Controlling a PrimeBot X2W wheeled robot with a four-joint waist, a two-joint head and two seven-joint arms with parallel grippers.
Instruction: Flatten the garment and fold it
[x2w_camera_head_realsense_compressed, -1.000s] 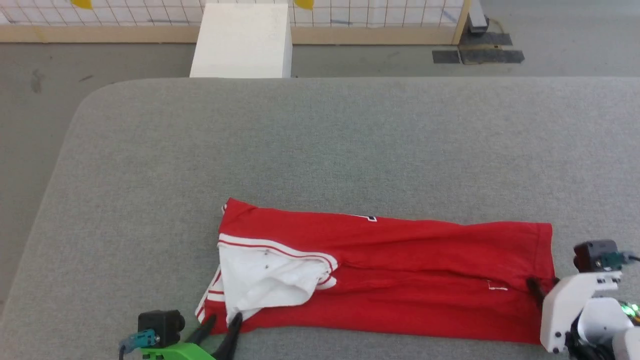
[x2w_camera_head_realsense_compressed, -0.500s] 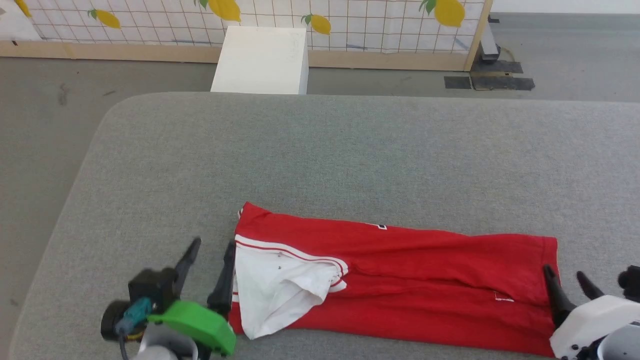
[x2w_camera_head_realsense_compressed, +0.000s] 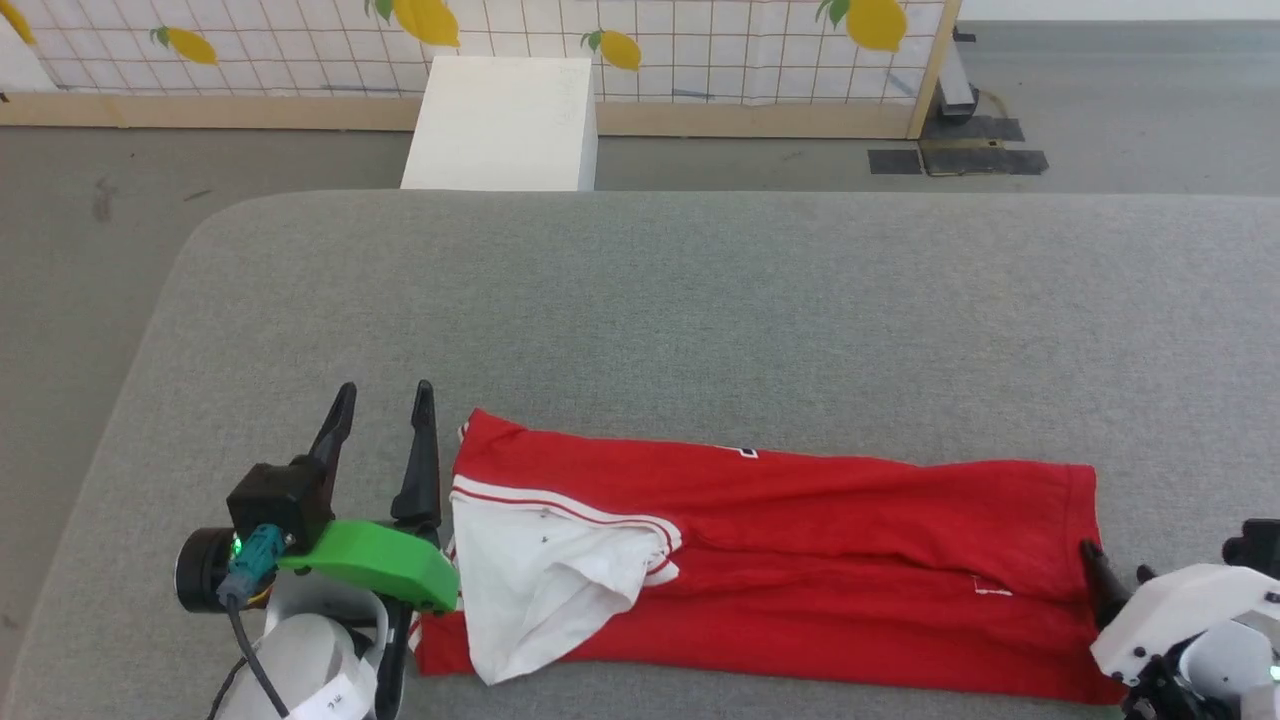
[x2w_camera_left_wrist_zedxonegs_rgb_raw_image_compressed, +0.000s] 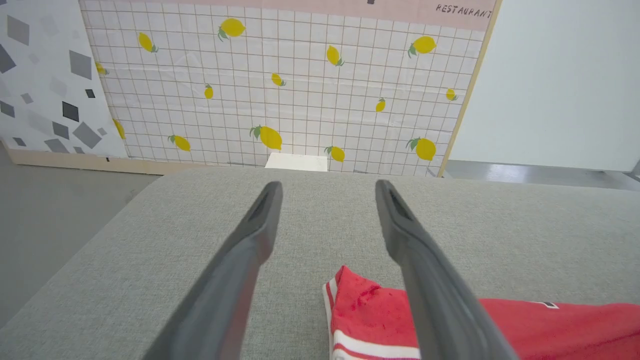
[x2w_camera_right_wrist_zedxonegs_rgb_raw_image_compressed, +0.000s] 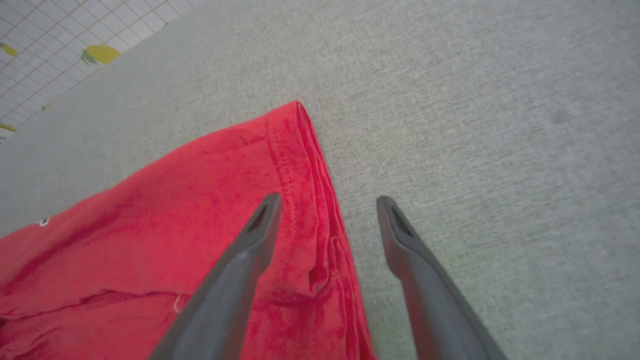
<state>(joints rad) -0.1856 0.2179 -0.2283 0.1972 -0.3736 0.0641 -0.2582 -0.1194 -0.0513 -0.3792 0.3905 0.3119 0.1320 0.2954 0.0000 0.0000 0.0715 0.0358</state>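
The garment (x2w_camera_head_realsense_compressed: 800, 560), a red T-shirt with a white sleeve (x2w_camera_head_realsense_compressed: 540, 590) folded over it, lies as a long narrow band near the front of the grey surface. My left gripper (x2w_camera_head_realsense_compressed: 385, 395) stands open just left of the collar end, nothing between its fingers. In the left wrist view the left gripper (x2w_camera_left_wrist_zedxonegs_rgb_raw_image_compressed: 327, 187) is spread, with the red shoulder corner (x2w_camera_left_wrist_zedxonegs_rgb_raw_image_compressed: 370, 312) under the right finger. My right gripper (x2w_camera_head_realsense_compressed: 1115, 562) is open at the hem end. In the right wrist view the right gripper (x2w_camera_right_wrist_zedxonegs_rgb_raw_image_compressed: 327, 202) straddles the garment's hem edge (x2w_camera_right_wrist_zedxonegs_rgb_raw_image_compressed: 320, 200) without holding it.
The grey padded table (x2w_camera_head_realsense_compressed: 700, 300) stretches wide behind the garment, its rounded corner at the far left. A white box (x2w_camera_head_realsense_compressed: 500, 125) stands on the floor beyond it, before a lemon-patterned panel (x2w_camera_head_realsense_compressed: 650, 40). Dark mats (x2w_camera_head_realsense_compressed: 960, 158) lie at the far right.
Both grippers have opened and let go of the garment's ends. The left gripper has lifted and moved forward along the collar end. The head camera has tilted up.
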